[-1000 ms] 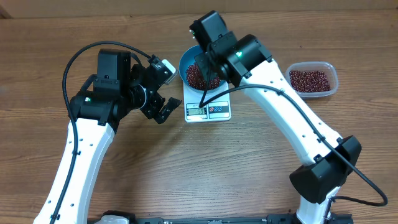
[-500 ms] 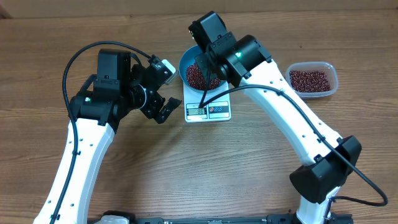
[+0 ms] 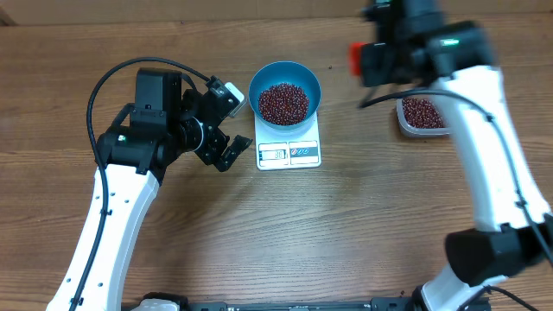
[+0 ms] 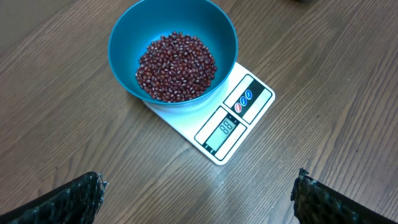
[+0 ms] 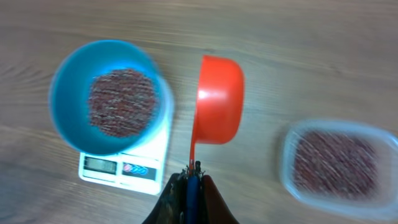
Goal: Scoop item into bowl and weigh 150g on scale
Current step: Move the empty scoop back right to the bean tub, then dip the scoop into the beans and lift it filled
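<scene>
The blue bowl [image 3: 254, 90] stands on the white scale [image 3: 289, 154], and a heap of dark red beans [image 3: 283, 103] fills its bottom. The left wrist view shows the same bowl [image 4: 124, 43], beans [image 4: 176, 66] and scale [image 4: 231, 127] ahead of my left gripper [image 4: 199, 199]. That gripper is wide open, with nothing between its fingers [image 4: 81, 196]. My right gripper [image 5: 193, 175] is shut on the thin handle of a red scoop [image 5: 219, 99], which hangs over bare table between the bowl [image 5: 62, 93] and the clear tub [image 5: 339, 163]. The scoop's underside faces the camera.
The clear plastic tub [image 3: 422, 116] of beans sits at the right, partly under my blurred right arm. My left gripper [image 3: 233, 123] hovers just left of the scale. The red scoop [image 3: 355, 59] is right of the bowl.
My right arm has swung away from over the bowl to the right, towards the tub, carrying the scoop. The bowl is now fully uncovered. The left arm has not moved.
</scene>
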### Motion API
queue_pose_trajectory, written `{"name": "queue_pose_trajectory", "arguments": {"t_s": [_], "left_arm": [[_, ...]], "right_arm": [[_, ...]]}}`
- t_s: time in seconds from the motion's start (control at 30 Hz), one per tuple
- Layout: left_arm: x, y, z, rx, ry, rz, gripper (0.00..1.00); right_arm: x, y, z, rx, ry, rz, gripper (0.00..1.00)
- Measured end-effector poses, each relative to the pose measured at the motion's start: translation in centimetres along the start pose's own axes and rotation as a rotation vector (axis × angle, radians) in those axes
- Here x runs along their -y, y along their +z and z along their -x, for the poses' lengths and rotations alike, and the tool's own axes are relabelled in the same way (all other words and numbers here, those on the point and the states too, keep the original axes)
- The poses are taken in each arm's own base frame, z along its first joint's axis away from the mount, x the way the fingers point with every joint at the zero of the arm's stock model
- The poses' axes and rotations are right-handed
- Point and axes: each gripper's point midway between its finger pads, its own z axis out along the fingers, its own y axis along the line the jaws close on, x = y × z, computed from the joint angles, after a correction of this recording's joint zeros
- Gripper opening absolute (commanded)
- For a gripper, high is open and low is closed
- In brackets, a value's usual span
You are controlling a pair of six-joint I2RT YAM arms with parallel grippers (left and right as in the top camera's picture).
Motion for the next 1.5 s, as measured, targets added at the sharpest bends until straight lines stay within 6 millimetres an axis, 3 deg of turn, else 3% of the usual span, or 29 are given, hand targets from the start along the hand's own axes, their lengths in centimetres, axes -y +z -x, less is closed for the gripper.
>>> {"name": "queue_pose_trajectory", "arguments": {"t_s": [0.13, 0.23, 0.4, 0.53, 0.8, 1.03, 1.3, 1.5], "left_arm": [[0.0, 0.0, 0.0, 0.000, 0.000, 0.000, 1.00], [0.0, 0.0, 0.0, 0.000, 0.000, 0.000, 0.99], [0.0, 0.0, 0.0, 0.000, 0.000, 0.000, 0.99], [0.0, 0.0, 0.0, 0.000, 0.000, 0.000, 0.99], [0.0, 0.0, 0.0, 0.000, 0.000, 0.000, 0.99], [0.0, 0.0, 0.0, 0.000, 0.000, 0.001, 0.99], [0.0, 0.0, 0.0, 0.000, 0.000, 0.000, 1.00], [0.0, 0.0, 0.0, 0.000, 0.000, 0.000, 0.99]], "right_arm": [[6.7, -1.6, -1.4, -0.035, 0.131, -0.059, 0.04], [10.5, -2.2, -2.3, -0.048, 0.201, -0.096, 0.04], [14.7, -2.6, -3.3, -0.048, 0.278, -0.141, 0.04], [16.5, -1.1, -4.7, -0.097, 0.311, -0.151, 0.04], [17.4, 4.8, -7.5, -0.236, 0.312, -0.121, 0.04], [17.8, 8.3, -9.3, -0.326, 0.314, -0.102, 0.04], [17.7, 10.8, -10.3, -0.379, 0.318, -0.062, 0.04], [16.2, 11.5, -10.0, -0.371, 0.304, 0.041, 0.04]]}}
